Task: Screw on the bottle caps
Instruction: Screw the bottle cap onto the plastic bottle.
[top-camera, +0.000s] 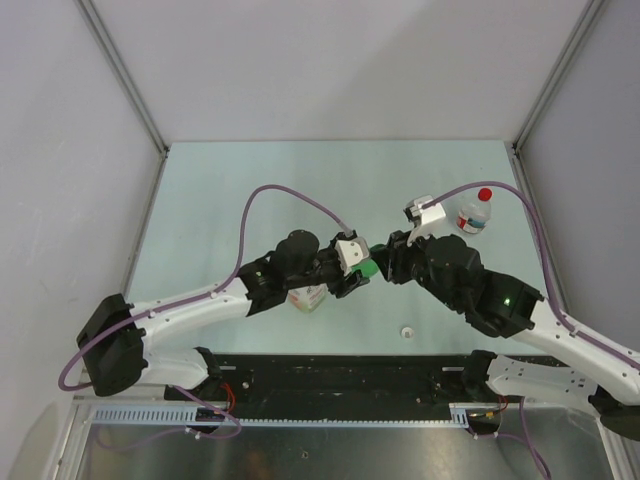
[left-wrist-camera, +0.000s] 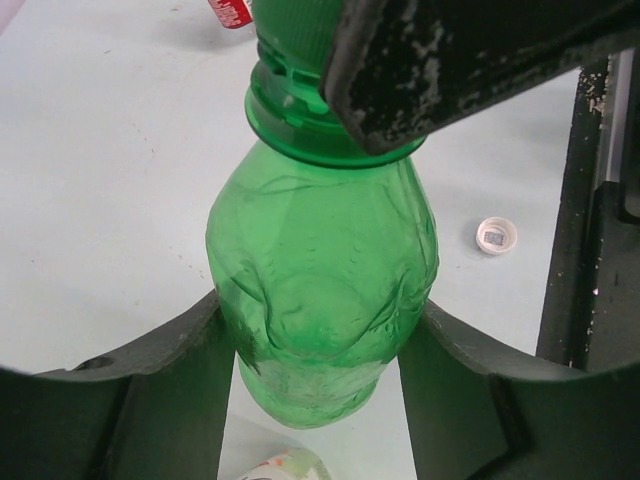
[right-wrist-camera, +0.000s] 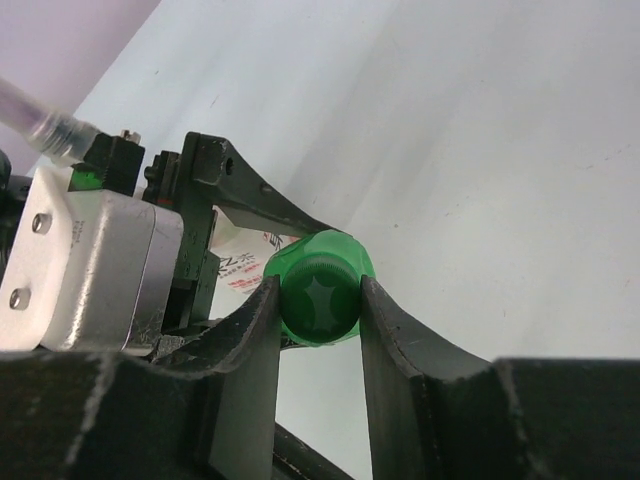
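1. The green bottle is held clear of the table near the middle of the workspace. Its long axis is held roughly upright, across the reach of the left gripper, with the neck pointed up.
2. The left gripper is set roughly half open. Its two fingers are pressed against opposite sides of the bottle's body, so the bottle is gripped there.
3. The right gripper is brought across the bottle's axis to the cap from the opposite side. Its jaws are set narrower than the left pair and are closed on the green cap, one finger against each side of the rim.
4. The green cap is seated over the bottle's mouth, and its axis is shared with the bottle's. How far it is threaded cannot be told, since the joint is covered by a right finger in the left wrist view. The coming twist is judged to turn on this shared line: rotation has to be made about it by the right arm while the body is braced by the left.
5. The white cap is left loose on the table toward the near edge, nearer the right arm and well apart from both grippers. The red cap is seen atop the small clear bottle at the far right.
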